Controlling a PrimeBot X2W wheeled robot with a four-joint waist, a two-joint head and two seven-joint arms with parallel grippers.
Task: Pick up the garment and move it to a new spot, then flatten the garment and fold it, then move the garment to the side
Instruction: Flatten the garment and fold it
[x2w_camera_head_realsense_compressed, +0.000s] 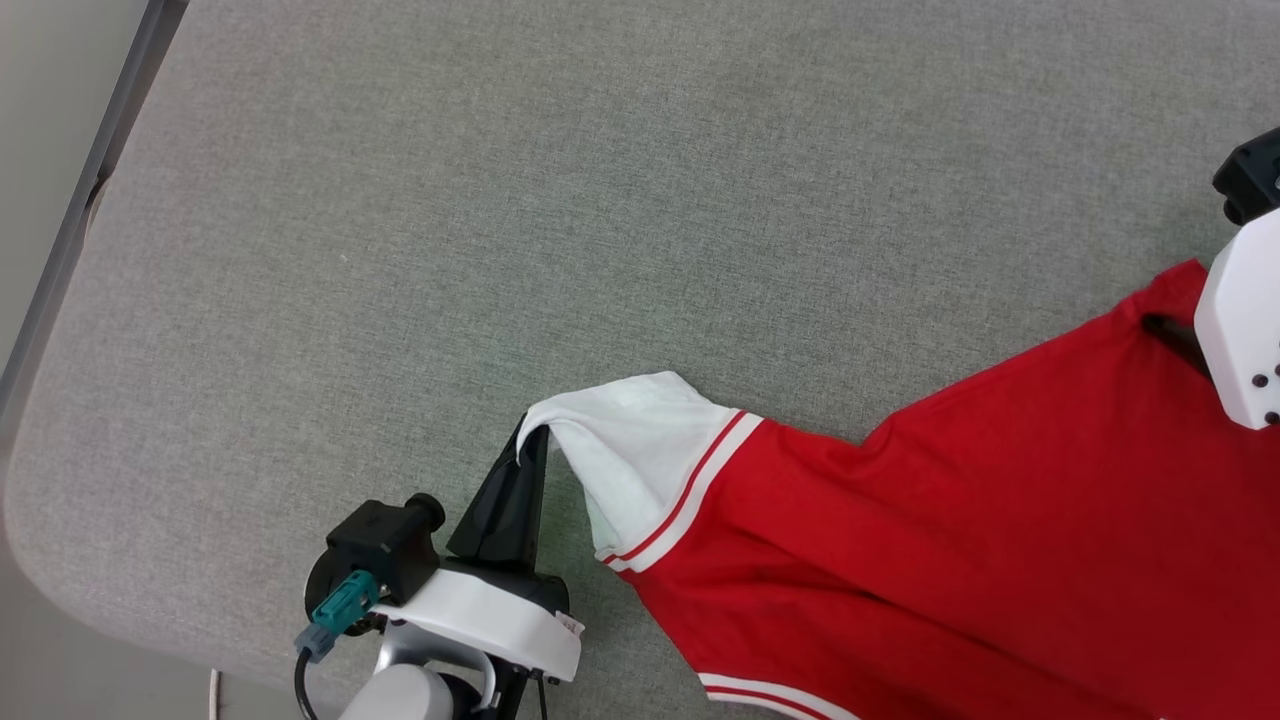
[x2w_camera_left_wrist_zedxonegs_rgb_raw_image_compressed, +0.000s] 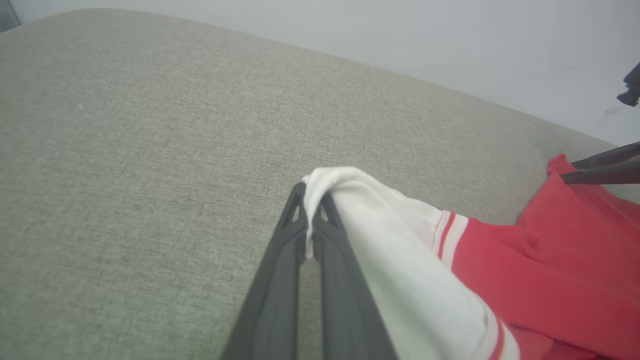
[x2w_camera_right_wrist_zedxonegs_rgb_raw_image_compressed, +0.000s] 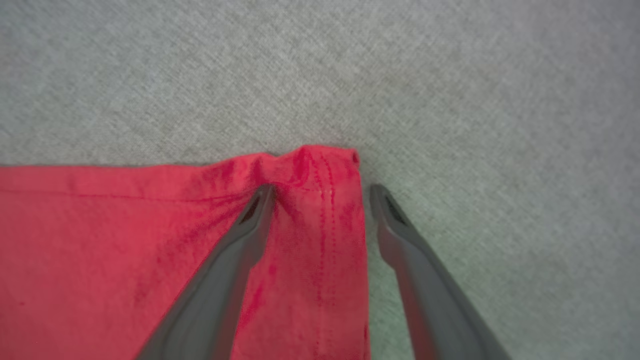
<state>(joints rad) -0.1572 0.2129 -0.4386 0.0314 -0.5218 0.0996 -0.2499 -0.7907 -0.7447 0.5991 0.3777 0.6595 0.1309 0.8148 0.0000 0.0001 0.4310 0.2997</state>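
Observation:
The garment (x2w_camera_head_realsense_compressed: 950, 540), a red shirt, lies spread over the lower right of the grey padded surface (x2w_camera_head_realsense_compressed: 600, 200). Its lettering side is hidden. Its white sleeve (x2w_camera_head_realsense_compressed: 640, 440) with red-striped trim is pulled out to the left. My left gripper (x2w_camera_head_realsense_compressed: 535, 435) is shut on the tip of that sleeve (x2w_camera_left_wrist_zedxonegs_rgb_raw_image_compressed: 350, 200), lifting it slightly. My right gripper (x2w_camera_right_wrist_zedxonegs_rgb_raw_image_compressed: 320, 192) is open. One finger rests on the red hem corner (x2w_camera_right_wrist_zedxonegs_rgb_raw_image_compressed: 310, 165) and the other finger (x2w_camera_right_wrist_zedxonegs_rgb_raw_image_compressed: 400, 230) is on bare surface just past the edge. In the left wrist view the right gripper's fingers (x2w_camera_left_wrist_zedxonegs_rgb_raw_image_compressed: 600, 167) show at that far corner.
The padded surface's rounded edge (x2w_camera_head_realsense_compressed: 40, 440) runs down the left side, with a dark frame rail (x2w_camera_head_realsense_compressed: 90, 170) beyond it. A pale wall (x2w_camera_left_wrist_zedxonegs_rgb_raw_image_compressed: 450, 40) rises behind the far edge. Bare grey fabric stretches above and left of the shirt.

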